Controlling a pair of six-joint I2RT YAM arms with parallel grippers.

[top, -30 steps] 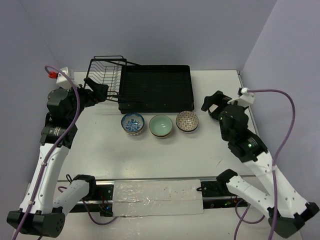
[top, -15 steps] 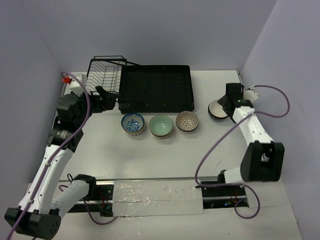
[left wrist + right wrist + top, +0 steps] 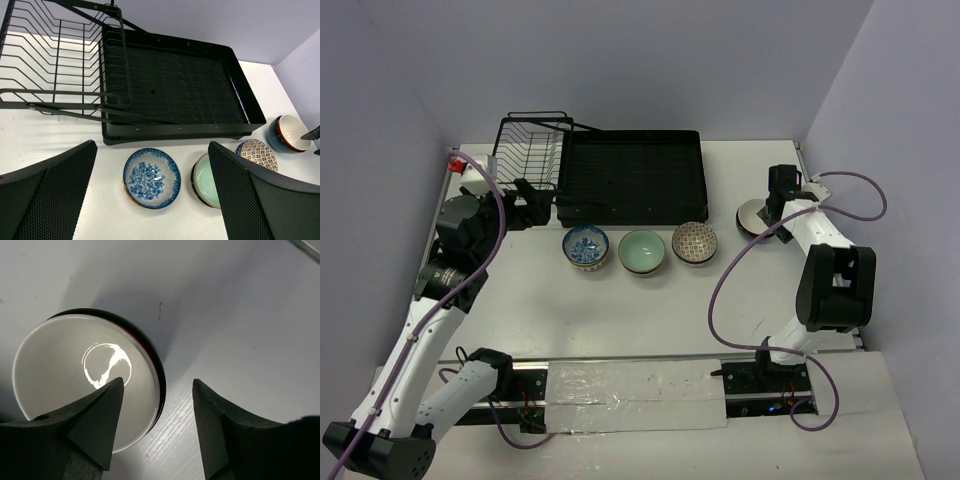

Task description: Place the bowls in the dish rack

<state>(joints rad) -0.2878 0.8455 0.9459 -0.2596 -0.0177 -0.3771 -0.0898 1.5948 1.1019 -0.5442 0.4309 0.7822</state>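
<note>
The black dish rack (image 3: pixel 630 178) with its wire basket (image 3: pixel 528 150) stands at the back; it also shows in the left wrist view (image 3: pixel 175 90). Three bowls sit in a row before it: blue floral (image 3: pixel 586 247), green (image 3: pixel 642 252), patterned (image 3: pixel 694 242). A dark bowl with a white inside (image 3: pixel 754 214) sits apart at the right. My left gripper (image 3: pixel 525 200) is open and empty, above and left of the blue bowl (image 3: pixel 151 177). My right gripper (image 3: pixel 157 385) is open, its fingers astride the rim of the white-inside bowl (image 3: pixel 75 370), one finger over the inside.
Purple walls close the table at the back and both sides. The table's right edge (image 3: pixel 815 200) lies close beyond the right gripper. A purple cable (image 3: pixel 865 195) loops beside the right arm. A taped strip (image 3: pixel 635 385) runs along the near edge.
My right arm has stretched out to the right and brought its open gripper down over the white-inside bowl's rim. My left arm has shifted slightly, still open.
</note>
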